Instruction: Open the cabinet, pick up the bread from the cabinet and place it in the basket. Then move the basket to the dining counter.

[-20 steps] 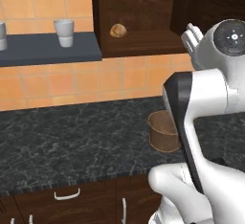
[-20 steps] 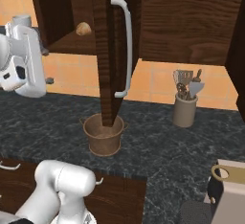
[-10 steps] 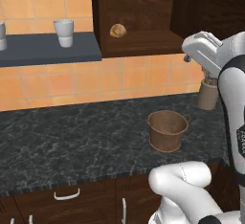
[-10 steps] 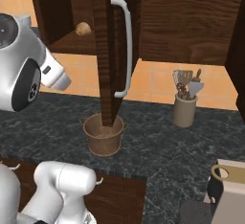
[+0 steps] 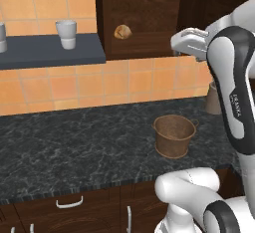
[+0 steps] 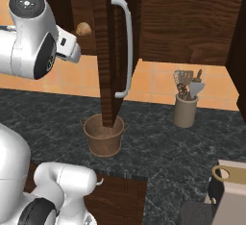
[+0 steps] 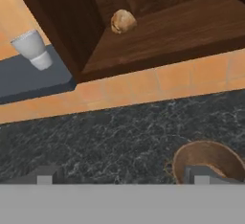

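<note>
The dark wood cabinet [image 5: 149, 13] stands open, its door [image 6: 106, 51] swung out edge-on with the silver bar handle [image 6: 126, 46]. The bread [image 5: 122, 32] [image 6: 83, 28] [image 7: 123, 21], a small tan bun, lies on the cabinet's shelf. On the black counter below sits the woven basket [image 5: 173, 135] [image 6: 103, 135] [image 7: 208, 162], with nothing inside that I can see. My gripper [image 5: 178, 42] [image 6: 74, 51] [image 7: 122, 176] hangs open in the air, right of the bread and apart from it, pointing toward the cabinet opening. The dining counter is out of view.
A white cup [image 5: 66, 34] [image 7: 32, 49] stands on a grey wall shelf [image 5: 50, 51] left of the cabinet. A utensil pot [image 6: 185, 107] sits right of the basket on the black speckled counter [image 5: 74, 142]. Drawers [image 5: 69, 204] run below its front edge.
The arm has swung round and the hand has moved left, closer to the open cabinet. The gripper has stayed open; bread and basket have not moved.
</note>
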